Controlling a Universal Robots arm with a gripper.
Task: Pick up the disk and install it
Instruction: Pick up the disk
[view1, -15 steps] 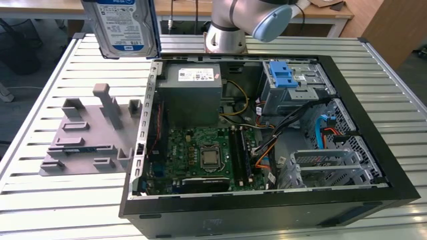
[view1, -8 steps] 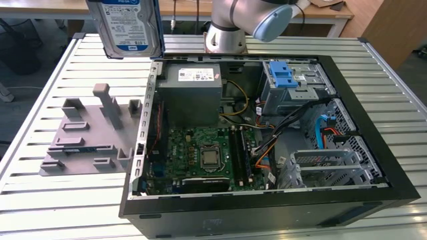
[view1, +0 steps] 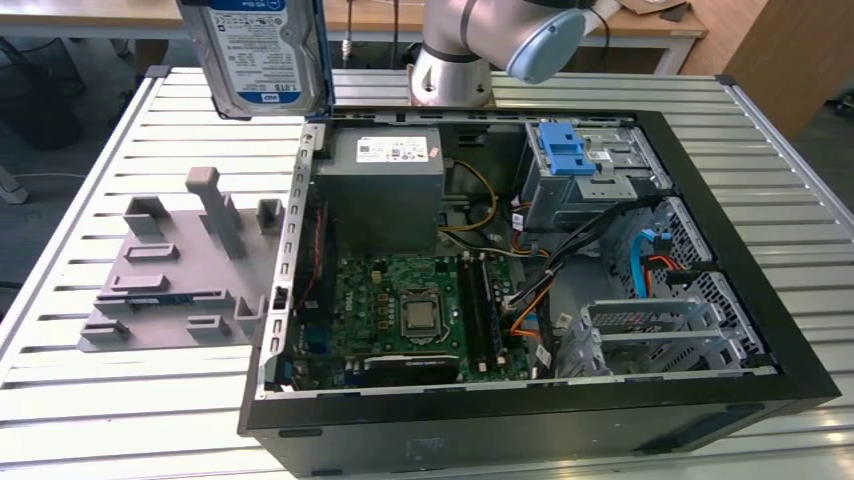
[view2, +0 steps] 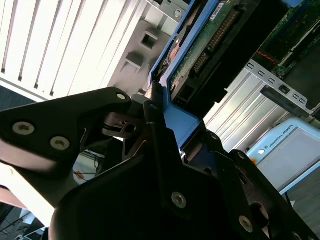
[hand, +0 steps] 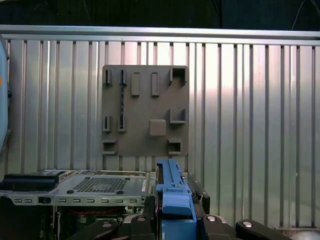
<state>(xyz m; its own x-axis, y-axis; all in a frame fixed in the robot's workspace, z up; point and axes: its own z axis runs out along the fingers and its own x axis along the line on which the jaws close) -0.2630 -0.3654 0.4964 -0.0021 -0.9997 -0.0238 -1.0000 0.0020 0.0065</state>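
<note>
"One question first: where is the disk (view1: 260, 50)?"

"Held upright, high over the slatted table (view1: 80, 160), by the open computer case (view1: 534, 420) at the exterior view's left. In the first wrist view the gripper (hand: 175, 220) pinches its blue bracket."

"What's around?"

"A grey fixture plate (view1: 180, 270) on the table. Inside the case are a power supply (view1: 387, 185) and a blue-latched drive cage (view1: 587, 165), both apart from the disk."

"Any labels?"

"The disk has a blue-and-white one with a barcode, and the supply has a white sticker. The arm (view1: 494, 40) stands behind the case."
</note>
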